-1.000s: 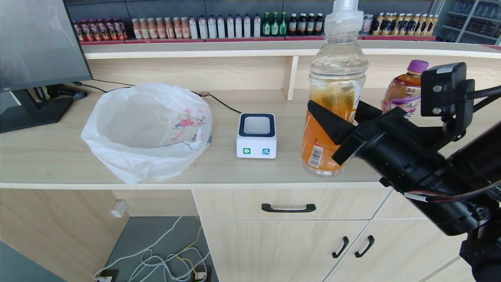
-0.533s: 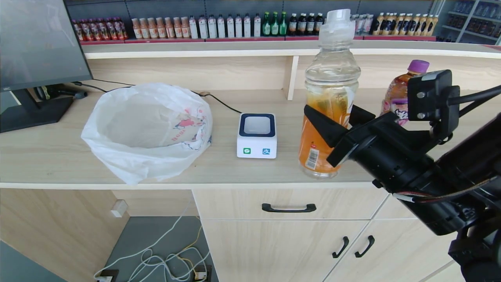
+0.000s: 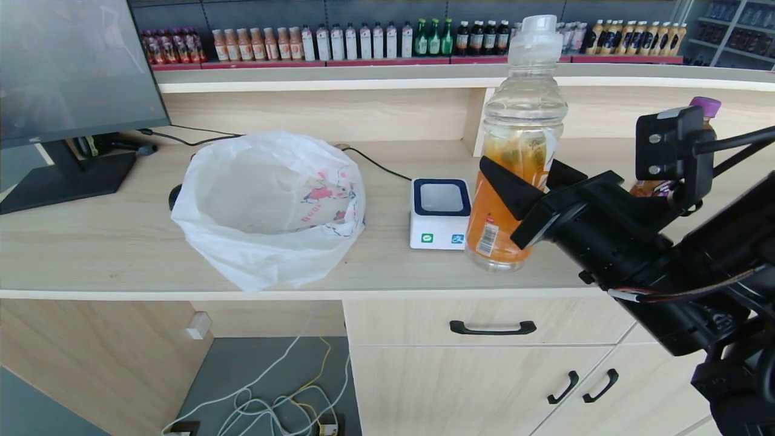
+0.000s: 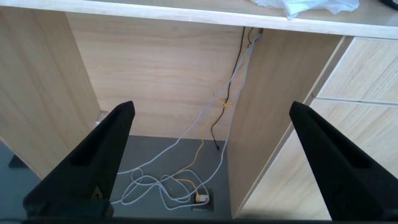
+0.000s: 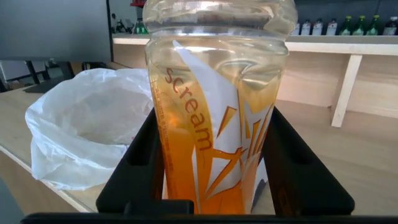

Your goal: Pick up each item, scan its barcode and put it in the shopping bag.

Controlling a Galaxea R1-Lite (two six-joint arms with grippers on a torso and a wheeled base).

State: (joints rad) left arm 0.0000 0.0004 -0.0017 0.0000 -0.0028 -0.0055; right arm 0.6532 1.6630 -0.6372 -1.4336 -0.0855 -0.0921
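As you look down from the head camera, the long light-wood tabletop (image 3: 91,242) spans your view, with drawers and cupboard doors beneath it. At its far left stands a dark flat monitor (image 3: 72,66) on a black foot. Next in size, the white crinkled plastic shopping bag (image 3: 272,206) sits on the tabletop left of centre, its mouth open upward. Your right gripper (image 3: 519,172) is over the right part of the tabletop, its two black fingers pinching the tall clear plastic bottle of orange drink (image 3: 524,121) around its middle. You hold that bottle upright, white cap on top, with its barcode strip turned toward the front edge. You cannot tell whether its base touches the tabletop. It is just right of the small white box scanner with a dark-framed window (image 3: 440,212), which rests between the bag and the bottle. Your left gripper (image 4: 211,107) hangs above tabletop level, fingers spread wide apart, facing a wooden recess where loose cables (image 4: 163,186) lie on the floor. Behind your right arm, a small purple-capped bottle (image 3: 702,106) peeks out on the tabletop.
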